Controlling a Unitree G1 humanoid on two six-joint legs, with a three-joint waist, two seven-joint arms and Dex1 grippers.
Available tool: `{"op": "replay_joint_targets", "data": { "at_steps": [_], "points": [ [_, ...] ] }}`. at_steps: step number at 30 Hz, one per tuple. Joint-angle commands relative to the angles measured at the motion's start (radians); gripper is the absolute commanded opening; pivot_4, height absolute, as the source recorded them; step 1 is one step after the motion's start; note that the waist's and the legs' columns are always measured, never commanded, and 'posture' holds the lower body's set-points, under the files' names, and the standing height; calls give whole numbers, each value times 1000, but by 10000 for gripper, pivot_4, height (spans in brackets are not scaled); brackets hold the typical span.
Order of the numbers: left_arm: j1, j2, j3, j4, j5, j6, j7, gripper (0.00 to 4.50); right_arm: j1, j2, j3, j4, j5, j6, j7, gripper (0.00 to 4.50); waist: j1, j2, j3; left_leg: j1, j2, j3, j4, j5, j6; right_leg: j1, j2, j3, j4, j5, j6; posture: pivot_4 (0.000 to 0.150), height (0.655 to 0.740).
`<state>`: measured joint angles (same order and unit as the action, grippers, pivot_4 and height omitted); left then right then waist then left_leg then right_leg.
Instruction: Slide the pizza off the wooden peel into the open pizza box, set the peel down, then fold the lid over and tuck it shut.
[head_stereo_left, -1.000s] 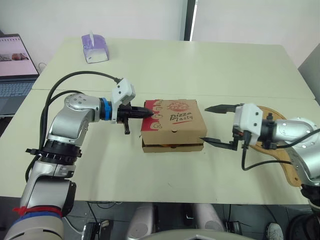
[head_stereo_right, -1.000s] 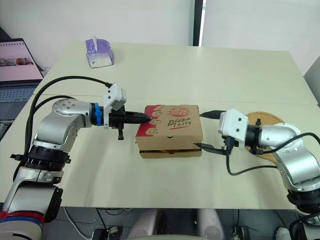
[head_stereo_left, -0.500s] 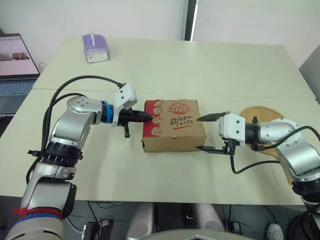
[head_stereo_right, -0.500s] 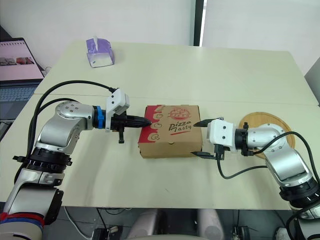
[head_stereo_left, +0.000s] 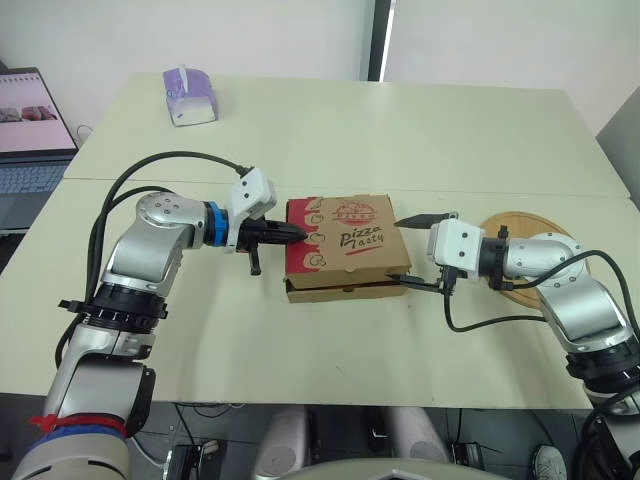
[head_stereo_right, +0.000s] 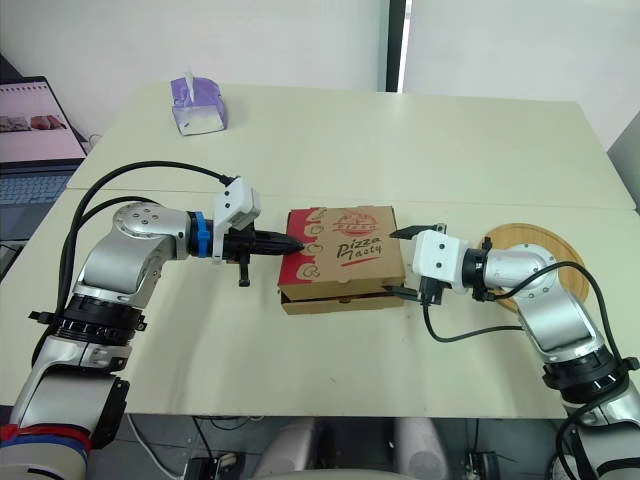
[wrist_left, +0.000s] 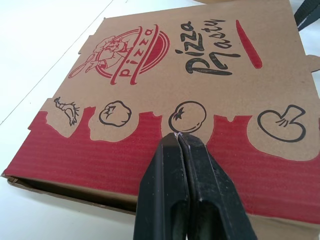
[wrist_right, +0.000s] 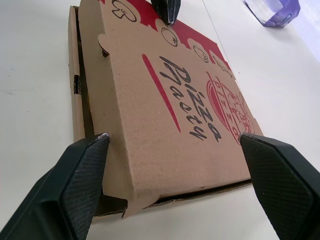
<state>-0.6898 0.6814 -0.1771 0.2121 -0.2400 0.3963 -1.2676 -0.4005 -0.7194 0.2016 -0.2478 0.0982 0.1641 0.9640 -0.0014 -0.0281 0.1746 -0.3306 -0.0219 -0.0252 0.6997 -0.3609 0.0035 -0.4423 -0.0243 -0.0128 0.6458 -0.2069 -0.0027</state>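
**Lid down, tuck falls to the right gripper**

The left gripper (head_stereo_left: 299, 232) has its fingers pinched together, with the tips resting on the red band along the left edge of the pizza box (head_stereo_left: 345, 240). The box sits mid-table (head_stereo_left: 400, 130) with its lid folded over. A dark gap under the lid's front and right edges suggests the tuck is unfinished. That loose edge faces the right gripper (head_stereo_left: 401, 251), the nearer one, whose fingers are spread wide astride the box's right side. The peel (head_stereo_left: 530, 222) lies flat just beyond.
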Motion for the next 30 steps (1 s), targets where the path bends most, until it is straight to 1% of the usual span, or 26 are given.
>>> {"op": "replay_joint_targets", "data": {
  "at_steps": [1, 7, 14, 16, 18, 20, 23, 24, 25, 27, 28, 30],
  "points": [
    [19, 0, -20, -38, 15, -26, -11, 0, 19, 10, -21, -5, -14, -33, -26, 44286, 0, 0, 0, 0, 0, 0, 0, 0, 0, 0, 0, 0, 0, 0, 0, 1500, 7400],
    [63, 8, -36, -72, 34, -42, -14, 0, 50, 26, -9, 19, -46, -71, -40, 44286, 0, 0, 0, 1, 0, 0, 0, -1, 2, 0, 0, 0, 0, 0, 0, 1500, 7400],
    [67, 6, -38, -70, 49, -55, -17, 0, 59, 32, -5, 28, -53, -83, -37, 44286, 0, 0, 0, 0, 0, 0, 0, -1, 2, 0, 0, 0, 0, 0, 0, 1500, 7400],
    [68, 6, -40, -69, 54, -62, -19, 0, 64, 29, -16, 5, -6, -56, -6, 44286, 0, 0, 0, 0, 0, 0, 0, -1, 2, 0, 0, 0, 0, 0, 0, 1500, 7400],
    [70, 5, -40, -69, 56, -66, -19, 0, 72, 32, -46, -45, 99, 11, 34, 44286, 0, 0, 0, 0, 0, 0, 0, -1, 2, 0, 0, 0, 0, 0, 0, 1500, 7400],
    [69, 5, -40, -68, 58, -70, -20, 0, 65, 45, -94, -94, 227, 126, 38, 44286, 0, 0, 0, 0, 0, 0, 0, -1, 2, 0, 0, 0, 0, 0, 0, 1500, 7400],
    [71, 3, -40, -64, 62, -80, -19, 0, 33, 87, -180, -109, 375, 283, -24, 38438, 0, 0, 0, 0, 0, 0, 0, -1, 2, 0, 0, 0, 0, 0, 0, 1500, 7400],
    [71, 2, -40, -62, 64, -84, -18, 0, 24, 99, -201, -103, 401, 319, -46, 35389, 0, 0, 0, 1, 0, 0, 0, -1, 2, 0, 0, 0, 0, 0, 0, 1500, 7400],
    [72, 1, -40, -61, 64, -86, -18, 0, 22, 101, -207, -95, 407, 336, -53, 32151, 1, 0, 0, 1, 0, 0, 0, -1, 2, 0, 0, 0, 0, 0, 0, 1500, 7400],
    [73, 0, -40, -64, 64, -87, -17, 0, 30, 90, -194, -83, 381, 332, -51, 24260, 1, 0, 0, 1, 0, -1, 0, -1, 2, 0, 0, 0, 0, 0, 0, 1500, 7400],
    [75, 1, -39, -67, 63, -87, -18, 0, 38, 85, -184, -76, 364, 320, -49, 21756, 0, 0, 0, 1, 0, -1, 0, -1, 2, 0, 0, 0, 0, 0, 0, 1500, 7400],
    [76, 4, -40, -69, 63, -88, -19, 0, 51, 83, -174, -63, 344, 308, -52, 14143, 0, 0, 0, 0, 0, -1, 0, -1, 3, 0, 0, 0, 0, 0, 0, 1500, 7400]
  ]
}}
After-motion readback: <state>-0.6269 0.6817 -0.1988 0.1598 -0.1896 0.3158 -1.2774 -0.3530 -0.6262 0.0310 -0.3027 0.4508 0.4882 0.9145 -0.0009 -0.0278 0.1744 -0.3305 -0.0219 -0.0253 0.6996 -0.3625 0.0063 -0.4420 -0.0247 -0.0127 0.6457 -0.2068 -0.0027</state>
